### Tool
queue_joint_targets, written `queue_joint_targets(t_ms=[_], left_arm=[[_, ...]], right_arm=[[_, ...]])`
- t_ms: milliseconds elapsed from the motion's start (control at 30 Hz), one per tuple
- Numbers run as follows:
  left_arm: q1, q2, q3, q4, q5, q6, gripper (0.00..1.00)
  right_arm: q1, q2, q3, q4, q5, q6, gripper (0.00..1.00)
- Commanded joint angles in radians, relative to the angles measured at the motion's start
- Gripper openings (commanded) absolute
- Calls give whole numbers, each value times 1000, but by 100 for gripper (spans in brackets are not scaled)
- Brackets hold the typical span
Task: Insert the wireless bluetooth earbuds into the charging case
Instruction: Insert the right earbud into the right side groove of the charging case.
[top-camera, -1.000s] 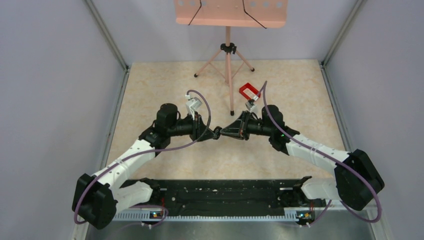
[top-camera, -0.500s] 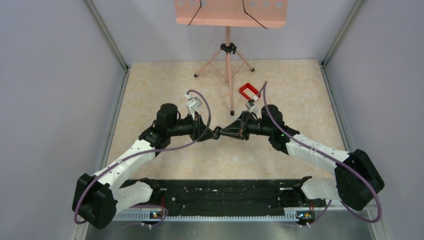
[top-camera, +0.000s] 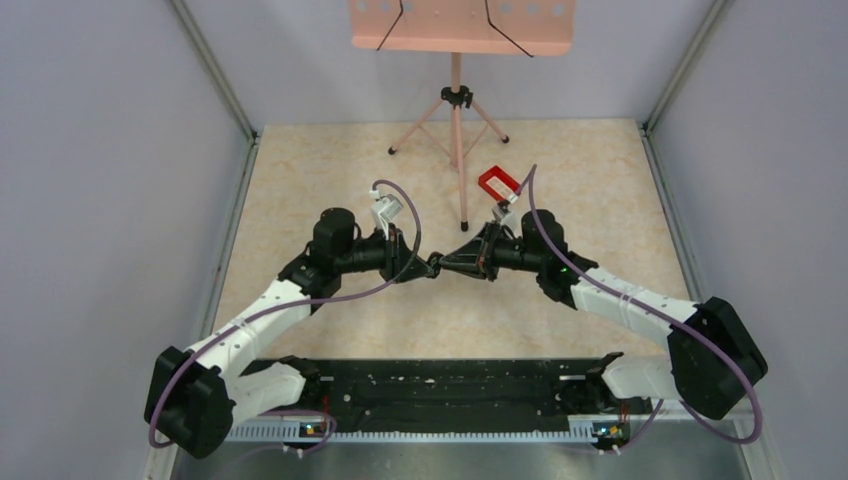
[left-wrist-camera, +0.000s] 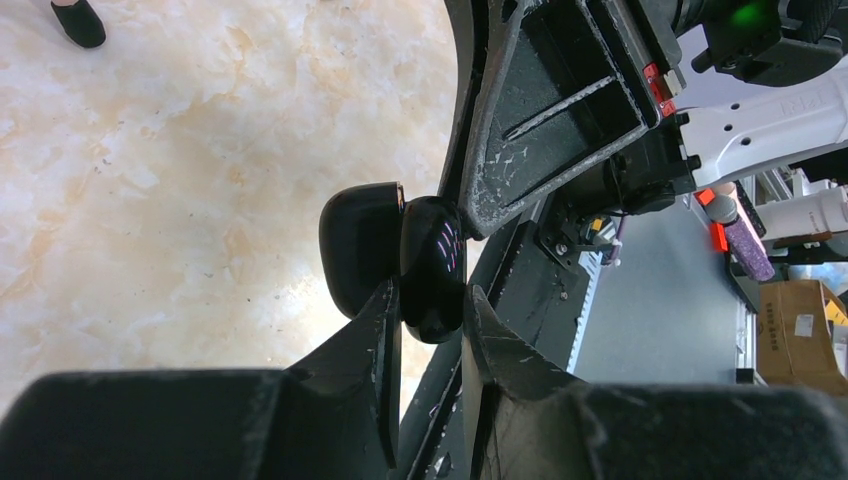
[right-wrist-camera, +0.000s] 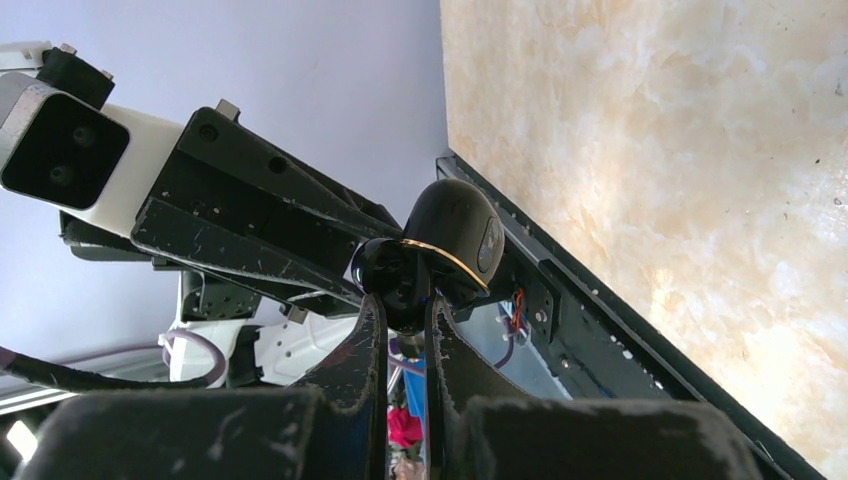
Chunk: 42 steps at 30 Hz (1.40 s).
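The charging case (left-wrist-camera: 431, 255) hangs in the air over the middle of the marbled table (top-camera: 320, 170), caught where the two arms' tips meet. Its lid appears to stand open, two glossy black halves side by side with a thin gold line at the seam. The left gripper (left-wrist-camera: 430, 295) straddles one half, fingers partly spread and pressed against both its sides, while the right gripper (right-wrist-camera: 403, 305) has its fingers squeezed almost together on a thin black part of the case. Beyond the right wrist a red tray (top-camera: 498, 183) lies on the table, near the foot of a pink music stand (top-camera: 457, 95).
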Motion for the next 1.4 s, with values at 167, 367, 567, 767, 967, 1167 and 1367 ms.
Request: queue_joint_targets(t_ms=[167, 367, 567, 767, 967, 1167, 1367], left_arm=[[-6, -33, -10, 96, 64, -73, 0], [-6, -24, -62, 226, 61, -191, 0], [-5, 48, 17, 110, 101, -213, 0], [-4, 128, 93, 41, 178, -213, 0], [-3, 218, 168, -61, 257, -211, 0], [-3, 304, 208, -100, 380, -213, 0], [-2, 331, 228, -170, 426, -150, 0]], right_arm=[[-13, 25, -18, 5, 133, 69, 0], [-13, 8, -110, 138, 161, 203, 0], [-12, 10, -32, -47, 145, 49, 0], [-10, 10, 24, -173, 133, -95, 0], [-10, -3, 80, -276, 134, -234, 0], [-10, -3, 142, -378, 131, -363, 0], [-12, -19, 212, -492, 164, -487, 0]])
